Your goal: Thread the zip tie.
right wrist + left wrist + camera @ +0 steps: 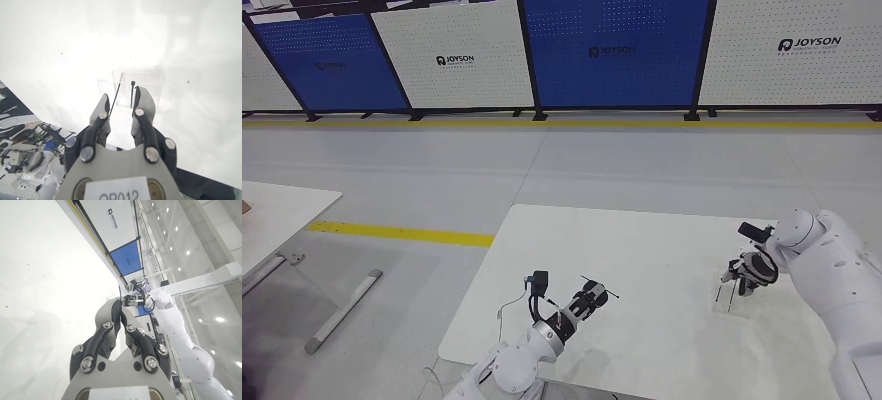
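Note:
My left gripper sits near the table's front edge, shut on a thin black zip tie whose strap pokes out past the closed fingertips. At the table's right side, my right gripper hangs partly open over a small clear box. In the right wrist view the clear box holds two black strips. One zip tie with its square head up lies close to one finger. A thin tapered strap runs beside the other finger. My right gripper straddles both, partly closed.
The white table carries nothing else but a few small dark specks. Its left and front edges lie near my left arm. A second table stands far left, and blue and white panels line the back of the room.

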Action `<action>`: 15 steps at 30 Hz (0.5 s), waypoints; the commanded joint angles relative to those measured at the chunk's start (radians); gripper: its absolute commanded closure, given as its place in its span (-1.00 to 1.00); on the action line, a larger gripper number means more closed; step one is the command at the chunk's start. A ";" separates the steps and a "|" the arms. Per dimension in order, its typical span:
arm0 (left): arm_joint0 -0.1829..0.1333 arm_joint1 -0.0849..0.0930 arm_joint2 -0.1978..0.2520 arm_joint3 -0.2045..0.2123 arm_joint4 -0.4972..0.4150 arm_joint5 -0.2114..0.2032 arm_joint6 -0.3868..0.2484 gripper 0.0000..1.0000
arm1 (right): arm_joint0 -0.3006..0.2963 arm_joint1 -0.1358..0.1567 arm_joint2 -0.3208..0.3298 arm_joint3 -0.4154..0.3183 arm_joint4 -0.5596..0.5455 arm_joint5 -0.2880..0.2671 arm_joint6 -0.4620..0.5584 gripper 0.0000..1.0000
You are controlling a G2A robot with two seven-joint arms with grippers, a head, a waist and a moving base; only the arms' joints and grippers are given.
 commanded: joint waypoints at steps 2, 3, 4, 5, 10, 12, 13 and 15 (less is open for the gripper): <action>0.000 0.000 0.000 0.000 0.000 0.000 0.000 1.00 | -0.014 0.007 -0.001 -0.033 -0.012 0.031 0.012 0.34; 0.000 0.000 0.000 0.000 0.000 0.000 0.000 1.00 | -0.021 0.010 -0.001 -0.049 -0.016 0.044 0.015 0.30; 0.000 0.000 0.000 0.000 0.000 0.000 0.000 1.00 | -0.026 0.013 -0.001 -0.062 -0.018 0.052 0.019 0.30; 0.000 0.000 0.000 0.000 0.000 0.000 0.000 1.00 | -0.032 0.016 0.000 -0.074 -0.020 0.058 0.022 0.28; 0.000 0.000 0.000 0.000 0.000 0.000 0.000 1.00 | -0.068 0.039 0.017 -0.153 -0.023 0.077 0.022 0.28; 0.000 0.000 0.000 0.000 0.000 0.000 0.000 1.00 | -0.081 0.052 0.029 -0.183 -0.022 0.075 0.029 0.28; 0.000 0.000 0.000 0.000 0.000 0.000 0.000 1.00 | -0.091 0.061 0.040 -0.204 -0.020 0.080 0.029 0.28; 0.000 0.000 0.000 0.000 0.000 0.000 0.000 1.00 | -0.110 0.076 0.053 -0.243 -0.024 0.086 0.039 0.28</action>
